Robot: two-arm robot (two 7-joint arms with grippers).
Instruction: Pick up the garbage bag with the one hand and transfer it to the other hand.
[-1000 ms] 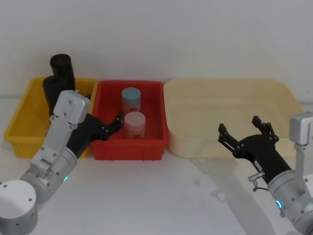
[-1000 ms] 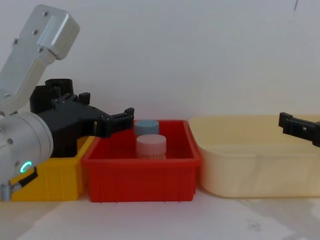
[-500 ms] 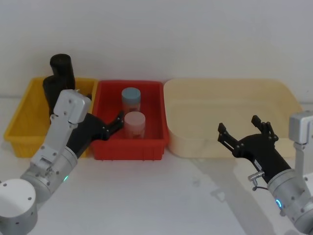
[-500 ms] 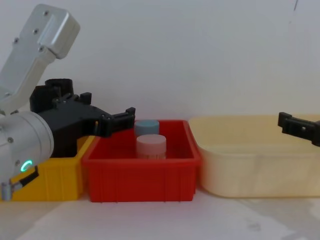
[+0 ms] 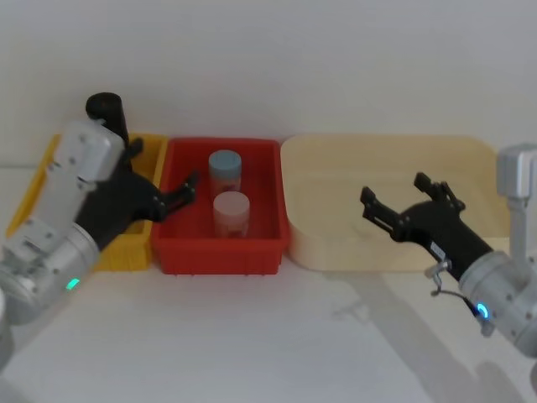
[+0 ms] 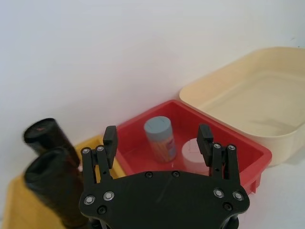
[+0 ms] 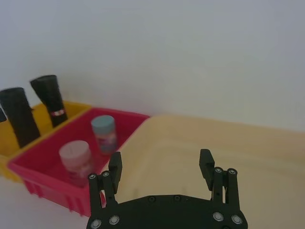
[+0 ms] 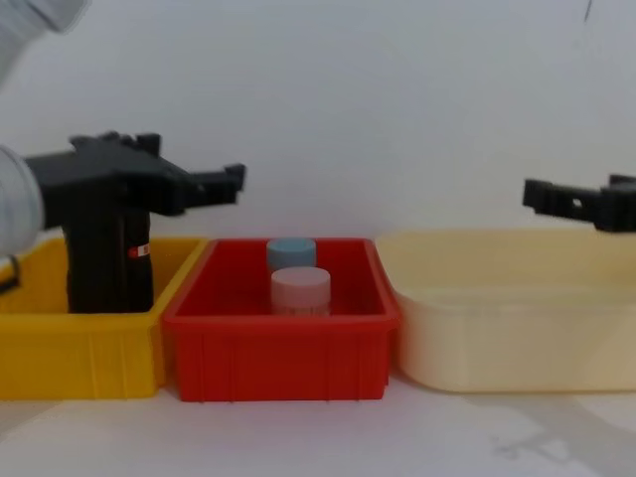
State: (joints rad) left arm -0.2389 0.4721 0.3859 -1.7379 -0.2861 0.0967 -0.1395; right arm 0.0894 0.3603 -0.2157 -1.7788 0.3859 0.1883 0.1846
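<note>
Left wrist view tells it best: the left end effector (image 6: 158, 136) is spread open with nothing between its fingers, hanging over where the yellow bin (image 6: 14, 210) meets the red bin (image 6: 238, 149). The garbage bag (image 6: 53, 183) stands upright in the yellow bin, just off to that end effector's side and lower down, untouched, with a second black roll (image 6: 47, 138) right behind it. The right end effector (image 7: 161, 162) is open too, over the cream tray (image 7: 267, 157), well apart from the bag. So I'd say nothing's done yet: pickup and handoff are both left.
</note>
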